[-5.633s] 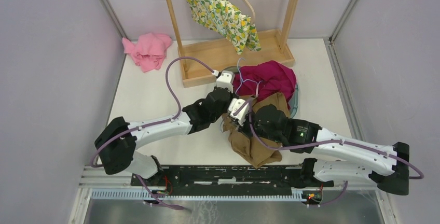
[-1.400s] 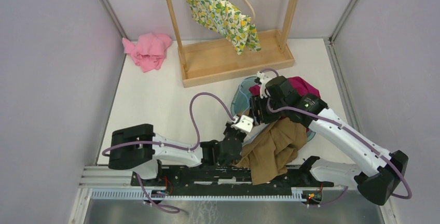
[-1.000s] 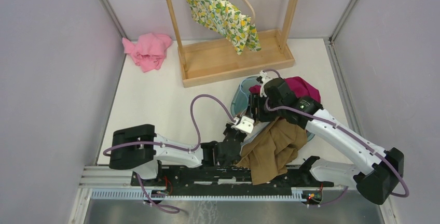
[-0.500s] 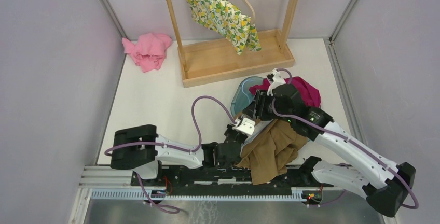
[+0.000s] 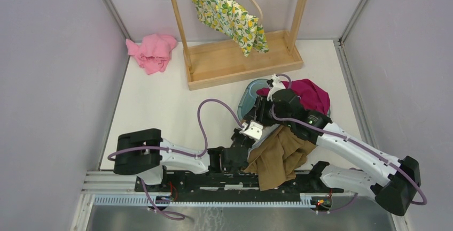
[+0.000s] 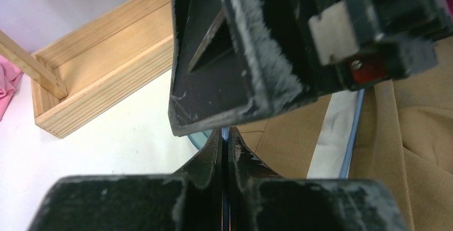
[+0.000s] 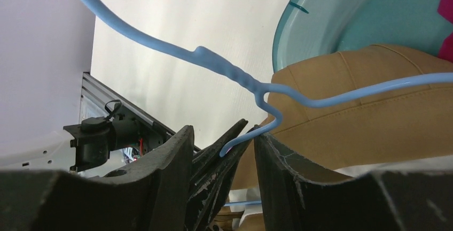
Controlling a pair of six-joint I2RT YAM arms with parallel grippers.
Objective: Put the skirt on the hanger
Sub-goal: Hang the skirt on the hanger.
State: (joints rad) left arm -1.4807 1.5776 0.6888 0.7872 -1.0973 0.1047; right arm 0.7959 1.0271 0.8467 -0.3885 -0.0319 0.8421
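Blue and thin, the hanger hangs above the near middle of the bench, caught by one shoulder, just below the neck, in the clenched left hand. A sliver of blue shows between its pressed fingers. The right hand stands parted astride that same shoulder, grasping nothing that shows, with the left hand's fingers poking up between its own.

The tan skirt is not on the hanger. It lies crumpled at the near edge of the bench, its far side riding up over the rim of the teal tub, where a magenta garment is heaped to the right. From the right wrist the hanger's bar crosses in front of the tan cloth; whether it touches cannot be told.

The danger lies in the crowding. If the right hand closes where it is, it may pinch the left hand's fingers rather than the hanger, and the two arms would jam. The left hand's hold is only on the shoulder beside the neck, so any nudge could swing the hanger round or flick it free to drop into the tub. The skirt sits so near the bench's edge that a careless drag could send it over. A hooked end could also snag the magenta garment instead.
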